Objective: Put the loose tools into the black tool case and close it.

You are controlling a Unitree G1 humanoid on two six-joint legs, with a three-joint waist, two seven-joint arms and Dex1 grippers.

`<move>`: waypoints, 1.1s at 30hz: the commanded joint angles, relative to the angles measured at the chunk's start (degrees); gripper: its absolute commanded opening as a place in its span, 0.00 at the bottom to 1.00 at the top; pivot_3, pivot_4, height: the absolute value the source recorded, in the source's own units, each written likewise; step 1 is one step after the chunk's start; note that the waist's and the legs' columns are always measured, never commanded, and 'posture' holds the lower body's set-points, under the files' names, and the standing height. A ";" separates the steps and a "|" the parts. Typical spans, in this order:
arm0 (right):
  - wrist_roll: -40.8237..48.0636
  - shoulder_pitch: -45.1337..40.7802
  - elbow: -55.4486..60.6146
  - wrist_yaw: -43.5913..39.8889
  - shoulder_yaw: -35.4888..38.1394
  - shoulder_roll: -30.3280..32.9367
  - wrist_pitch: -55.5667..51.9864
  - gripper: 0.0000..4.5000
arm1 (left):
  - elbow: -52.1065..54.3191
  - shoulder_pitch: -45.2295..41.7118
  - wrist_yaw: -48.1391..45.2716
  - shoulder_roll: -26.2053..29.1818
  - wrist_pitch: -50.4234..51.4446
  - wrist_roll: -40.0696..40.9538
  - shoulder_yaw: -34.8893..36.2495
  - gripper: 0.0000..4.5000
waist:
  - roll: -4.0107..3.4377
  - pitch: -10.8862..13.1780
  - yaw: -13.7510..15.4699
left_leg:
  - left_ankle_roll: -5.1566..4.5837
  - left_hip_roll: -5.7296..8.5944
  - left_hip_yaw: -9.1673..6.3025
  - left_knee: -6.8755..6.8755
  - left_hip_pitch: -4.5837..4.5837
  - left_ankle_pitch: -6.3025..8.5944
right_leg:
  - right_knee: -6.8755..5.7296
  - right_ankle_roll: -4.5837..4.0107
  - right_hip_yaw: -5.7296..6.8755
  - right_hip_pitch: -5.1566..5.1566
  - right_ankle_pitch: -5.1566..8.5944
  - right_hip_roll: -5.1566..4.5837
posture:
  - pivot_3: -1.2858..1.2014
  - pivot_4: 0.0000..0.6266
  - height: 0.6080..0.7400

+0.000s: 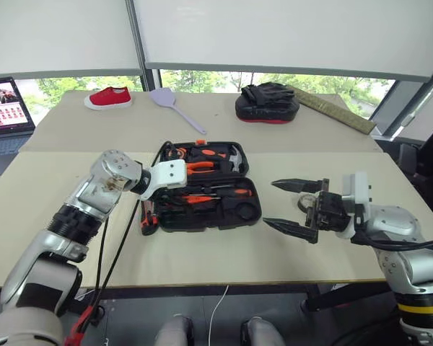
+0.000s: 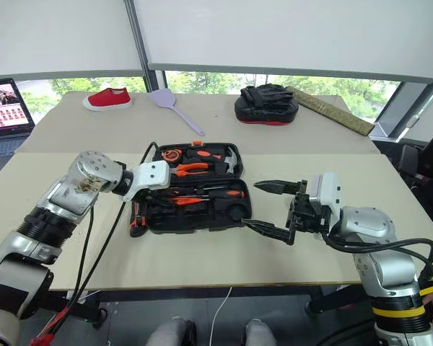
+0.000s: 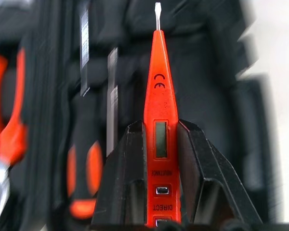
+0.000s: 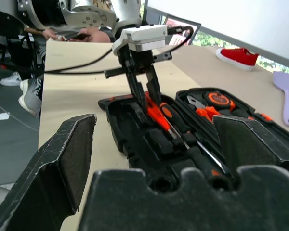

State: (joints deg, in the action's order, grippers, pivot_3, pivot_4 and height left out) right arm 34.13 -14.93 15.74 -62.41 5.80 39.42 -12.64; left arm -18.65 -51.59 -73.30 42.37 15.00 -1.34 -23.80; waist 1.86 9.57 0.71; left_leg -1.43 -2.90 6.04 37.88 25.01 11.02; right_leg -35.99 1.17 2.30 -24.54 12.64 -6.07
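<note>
The black tool case [image 1: 209, 186] lies open on the counter [image 1: 274, 245], its two halves spread flat and already stocked with orange-and-black tools in the moulded slots. The left hand [image 4: 142, 79] hangs over the near half of the case, at its left end, clenched on a slim orange tester screwdriver [image 3: 160, 120]; the left wrist view shows the handle pinched between both fingers with the metal tip pointing out over the dark slots. The right hand [image 1: 297, 207] rests in the air just beside the case's right edge, its fingers spread wide and grasping nothing, pointing toward the case. One more orange-and-black tool [image 1: 147, 218] lies on the counter, touching or just beside the case's left edge, beneath the left arm. The step in hand looks to be seating the tester in a free slot. The risk is that the screwdriver comes down crooked or across an already filled slot, so it sits proud of the moulding and later keeps the lid from shutting. Letting go too high could make it bounce out onto the counter. The left arm's cable [image 1: 119, 245] trails close to the tool beside the case and could drag it. The right hand, so near the rim, could nudge the case if it swings in early.
</note>
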 commanded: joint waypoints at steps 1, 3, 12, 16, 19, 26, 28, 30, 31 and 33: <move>-0.99 0.07 1.99 0.47 1.08 1.51 -0.05 1.00 | -1.11 -2.11 0.39 -1.28 -1.15 -2.61 -0.09 0.10 | 0.00 0.00 0.01 | 0.00 0.00 0.00 0.00 0.00 0.00 | 0.00 0.00 0.00 0.00 0.00 -0.01 | 0.52 0.24 1.00; -1.57 0.25 1.90 0.71 0.84 1.80 0.04 1.00 | -1.75 -2.01 -0.43 -2.45 -1.73 -2.94 -0.17 0.10 | 0.01 0.00 0.09 | 0.00 0.00 -0.04 0.01 0.01 0.00 | -0.01 0.01 0.03 0.01 0.00 -0.01 | 0.52 0.24 1.00; -2.02 3.29 3.50 2.93 1.44 1.82 -0.76 1.00 | -3.87 -2.72 0.18 -4.35 -2.18 -8.13 -1.36 0.10 | 0.01 0.00 0.04 | -0.01 0.01 -0.09 0.02 0.03 -0.01 | -0.04 0.01 0.05 0.01 0.00 0.00 | 0.52 0.24 1.00; -1.39 4.17 4.18 3.44 1.58 1.87 -1.20 1.00 | -3.71 -2.54 0.37 -4.83 -0.67 -8.82 -0.82 0.10 | 0.01 0.00 0.02 | -0.02 0.01 -0.10 0.07 0.03 -0.01 | -0.06 0.02 0.04 0.02 0.00 0.00 | 0.52 0.24 1.00; -1.42 4.14 3.97 3.30 1.61 1.91 -1.24 1.00 | -3.45 -2.33 -0.98 -3.65 -0.34 -10.30 -1.79 0.10 | 0.01 0.00 0.01 | -0.02 0.01 -0.13 0.11 0.03 -0.01 | -0.10 0.02 0.05 0.03 0.00 0.00 | 0.52 0.24 1.00; -1.97 3.63 2.35 2.42 1.57 2.14 -0.67 1.00 | -2.83 -1.79 -3.50 -2.08 1.30 -13.23 -3.31 0.10 | 0.00 0.00 -0.40 | -0.03 -0.02 -0.16 0.12 0.00 -0.02 | -0.12 0.02 0.04 0.03 0.01 0.05 | 0.52 0.24 1.00; -2.03 3.58 2.04 2.26 1.48 2.14 -0.49 1.00 | -2.39 -1.22 -3.40 -3.11 2.85 -12.36 -2.79 0.10 | 0.00 0.00 -0.51 | -0.03 -0.02 -0.17 0.12 -0.02 -0.02 | -0.12 0.01 0.03 0.03 0.00 0.07 | 0.52 0.24 1.00; -2.11 3.64 1.80 2.02 1.37 2.13 -0.31 1.00 | -2.17 -0.91 -3.40 -3.83 3.67 -12.40 -2.99 0.10 | 0.00 0.00 -0.52 | -0.03 -0.02 -0.17 0.12 -0.02 -0.02 | -0.13 0.02 0.03 0.03 0.01 0.07 | 0.52 0.24 1.00; -2.17 3.66 1.68 1.91 1.33 2.10 -0.23 1.00 | -2.41 -0.76 -3.48 -4.11 4.06 -12.47 -3.16 0.10 | 0.00 0.00 -0.50 | -0.03 -0.02 -0.18 0.12 -0.03 -0.02 | -0.14 0.02 0.03 0.05 0.01 0.07 | 0.52 0.24 1.00; -2.26 3.64 1.49 1.72 1.31 2.03 -0.12 1.00 | -3.35 -0.69 -3.15 -4.39 4.22 -13.26 -3.70 0.10 | 0.00 0.00 -0.45 | -0.03 -0.02 -0.18 0.12 -0.07 -0.02 | -0.13 0.03 0.03 0.10 0.01 0.07 | 0.52 0.24 1.00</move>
State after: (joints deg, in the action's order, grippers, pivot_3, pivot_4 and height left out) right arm 31.70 -10.61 16.66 -60.19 5.64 40.95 -13.91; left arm -20.96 -53.40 -75.47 38.16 18.24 -13.33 -25.65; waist 1.86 9.57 0.25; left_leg -1.46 -2.91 5.86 38.00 24.91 11.00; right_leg -36.11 1.20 2.33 -24.40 12.65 -6.00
